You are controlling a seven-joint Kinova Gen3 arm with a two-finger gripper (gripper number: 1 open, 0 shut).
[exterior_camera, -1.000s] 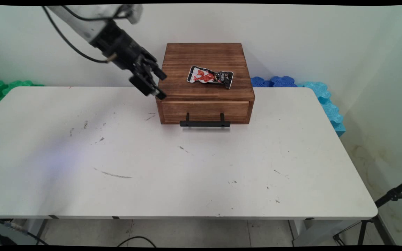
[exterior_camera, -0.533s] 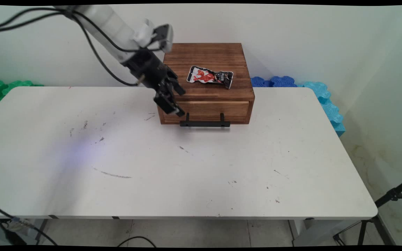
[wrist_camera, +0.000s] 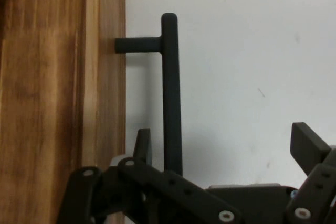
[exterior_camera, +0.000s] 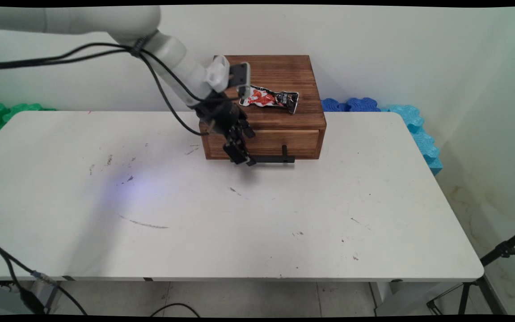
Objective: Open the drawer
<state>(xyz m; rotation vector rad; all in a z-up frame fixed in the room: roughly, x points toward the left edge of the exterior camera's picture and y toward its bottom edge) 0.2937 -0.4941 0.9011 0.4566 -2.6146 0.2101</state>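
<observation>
A brown wooden drawer box (exterior_camera: 264, 74) stands at the back middle of the white table (exterior_camera: 257, 214). Its drawer front (exterior_camera: 280, 141) is shut flush and carries a black bar handle (exterior_camera: 275, 158). A crumpled red, white and black snack packet (exterior_camera: 270, 98) lies on the box's top. My gripper (exterior_camera: 241, 154) hangs open at the handle's left end, well above the table. In the hand view the handle (wrist_camera: 170, 93) runs between the two fingers, close to the left fingertip (wrist_camera: 143, 145) and far from the right one (wrist_camera: 310, 148). The gripper (wrist_camera: 226, 148) holds nothing.
Blue foam blocks (exterior_camera: 418, 134) line the table's back right edge and green ones (exterior_camera: 2, 114) sit at the back left. A black tripod (exterior_camera: 499, 255) stands on the floor at the lower right. Black cables hang from the arm.
The gripper has come down and to the right, from beside the box's upper left corner to the left end of the drawer handle. Box and packet have not moved.
</observation>
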